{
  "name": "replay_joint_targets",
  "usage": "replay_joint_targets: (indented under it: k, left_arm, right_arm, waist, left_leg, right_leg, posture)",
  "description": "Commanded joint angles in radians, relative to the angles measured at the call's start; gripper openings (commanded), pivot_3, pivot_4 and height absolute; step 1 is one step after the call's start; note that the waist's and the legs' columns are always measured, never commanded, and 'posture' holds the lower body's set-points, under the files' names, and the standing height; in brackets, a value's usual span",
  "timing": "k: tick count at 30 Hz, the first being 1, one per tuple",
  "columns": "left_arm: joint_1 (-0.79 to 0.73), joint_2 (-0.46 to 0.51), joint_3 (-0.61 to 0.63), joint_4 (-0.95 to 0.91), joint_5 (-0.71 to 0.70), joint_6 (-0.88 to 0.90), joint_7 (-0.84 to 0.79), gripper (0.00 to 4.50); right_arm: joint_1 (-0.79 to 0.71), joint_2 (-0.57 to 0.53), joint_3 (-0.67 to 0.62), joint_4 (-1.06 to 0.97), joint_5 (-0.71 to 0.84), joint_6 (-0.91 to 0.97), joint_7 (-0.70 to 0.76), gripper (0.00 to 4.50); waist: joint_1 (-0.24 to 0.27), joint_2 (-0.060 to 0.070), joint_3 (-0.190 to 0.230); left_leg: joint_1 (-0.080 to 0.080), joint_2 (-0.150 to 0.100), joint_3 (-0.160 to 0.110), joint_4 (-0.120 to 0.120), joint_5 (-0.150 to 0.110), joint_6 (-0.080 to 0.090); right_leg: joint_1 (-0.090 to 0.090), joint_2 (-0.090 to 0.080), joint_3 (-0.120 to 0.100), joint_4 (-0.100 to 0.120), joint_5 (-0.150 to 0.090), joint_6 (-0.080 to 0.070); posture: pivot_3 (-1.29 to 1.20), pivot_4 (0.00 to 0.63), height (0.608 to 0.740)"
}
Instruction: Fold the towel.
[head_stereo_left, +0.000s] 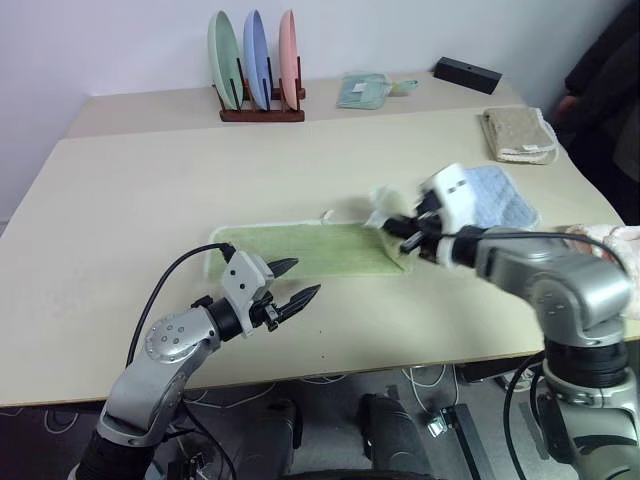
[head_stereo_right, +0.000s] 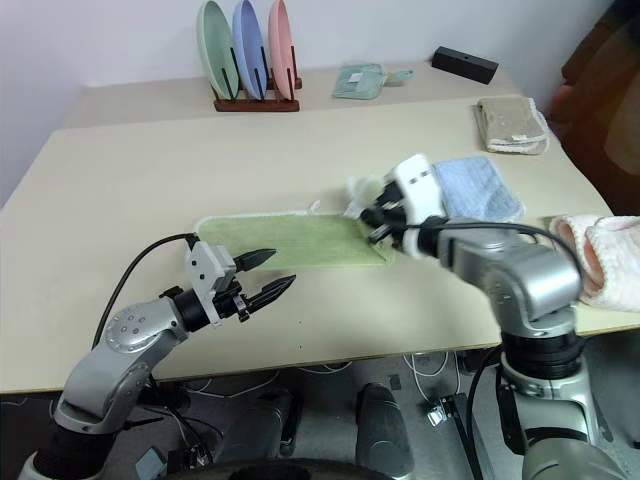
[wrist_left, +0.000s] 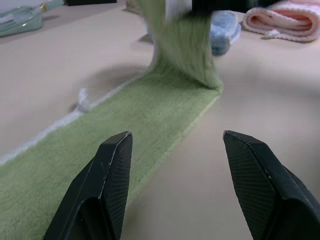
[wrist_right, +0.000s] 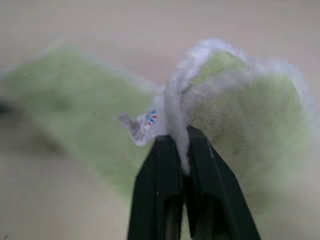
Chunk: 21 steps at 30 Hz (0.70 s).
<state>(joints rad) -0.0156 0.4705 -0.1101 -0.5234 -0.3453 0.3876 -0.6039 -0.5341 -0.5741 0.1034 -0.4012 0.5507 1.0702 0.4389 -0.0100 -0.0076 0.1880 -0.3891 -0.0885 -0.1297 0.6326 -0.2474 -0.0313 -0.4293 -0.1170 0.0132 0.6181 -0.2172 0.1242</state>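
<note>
The light green towel (head_stereo_left: 300, 248) lies as a long strip across the middle of the table, its white edging along the far side. My right gripper (head_stereo_left: 398, 230) is shut on the towel's right end and holds it lifted off the table; in the right wrist view the black fingers (wrist_right: 172, 165) pinch the white edging beside a small tag (wrist_right: 145, 122). My left gripper (head_stereo_left: 290, 283) hovers open just in front of the towel's left part, with nothing between its fingertips (wrist_left: 117, 165).
A folded light blue towel (head_stereo_left: 495, 195) lies right of the raised end, a folded beige towel (head_stereo_left: 518, 135) farther back. A pink cloth (head_stereo_left: 610, 240) sits at the right table edge. A plate rack (head_stereo_left: 258, 65), a small packet (head_stereo_left: 365, 90) and a black box (head_stereo_left: 467, 73) stand along the far side.
</note>
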Motion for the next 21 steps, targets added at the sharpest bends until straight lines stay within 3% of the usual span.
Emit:
replay_joint_targets:
  k: [1,9,12,17,20,21]
  left_arm:
    - [0.001,-0.006,0.002,-0.037,0.010,-0.014,0.013,2.94]
    - [0.054,-0.006,0.011,-0.076,0.017,-0.010,0.046,2.94]
    - [0.060,-0.005,0.007,-0.080,0.020,-0.012,0.049,2.94]
    - [0.055,-0.006,0.017,-0.073,0.013,-0.010,0.047,2.94]
    - [0.056,-0.007,0.038,-0.063,0.000,-0.006,0.047,2.94]
    - [0.057,-0.008,0.043,-0.060,-0.004,-0.003,0.049,2.94]
  right_arm:
    - [-0.015,0.001,0.122,0.044,-0.112,-0.119,0.031,0.04]
    - [-0.023,0.074,0.160,0.137,-0.158,-0.179,0.079,0.04]
    - [-0.002,0.045,0.159,0.094,-0.132,-0.175,0.154,1.00]
    - [0.025,-0.008,0.086,0.051,-0.120,-0.240,0.229,3.43]
    - [0.016,-0.010,-0.014,0.078,-0.074,-0.261,0.257,3.43]
    - [0.005,0.003,-0.042,0.110,-0.070,-0.259,0.243,3.16]
  waist:
    - [0.001,0.000,0.000]
    - [-0.001,-0.001,0.000]
    - [0.000,-0.001,0.000]
    - [0.000,-0.001,0.000]
    - [0.000,-0.001,0.000]
    - [0.000,-0.001,0.000]
  left_leg:
    - [0.000,0.000,0.000,0.000,0.000,0.000]
    - [-0.001,0.000,-0.003,0.000,0.000,0.001]
    - [-0.001,0.000,-0.003,0.000,-0.001,0.001]
    - [-0.001,-0.001,-0.003,0.000,-0.001,0.001]
    - [-0.001,0.000,-0.002,0.000,-0.001,0.001]
    - [-0.001,0.000,-0.002,0.000,-0.001,0.001]
  right_leg:
    - [0.000,0.000,0.000,-0.001,0.001,0.001]
    - [0.000,-0.001,0.000,-0.003,0.001,0.001]
    - [0.000,0.000,0.000,-0.003,0.001,0.001]
    - [0.000,-0.001,0.000,-0.003,0.001,0.001]
    - [0.000,-0.001,0.000,-0.003,0.001,0.001]
    - [0.000,-0.001,0.000,-0.003,0.001,0.001]
  posture:
    - [0.00,0.150,0.740]
    - [0.00,0.150,0.740]
    - [0.00,0.150,0.740]
    - [0.00,0.150,0.740]
    - [0.00,0.150,0.740]
    - [0.00,0.150,0.740]
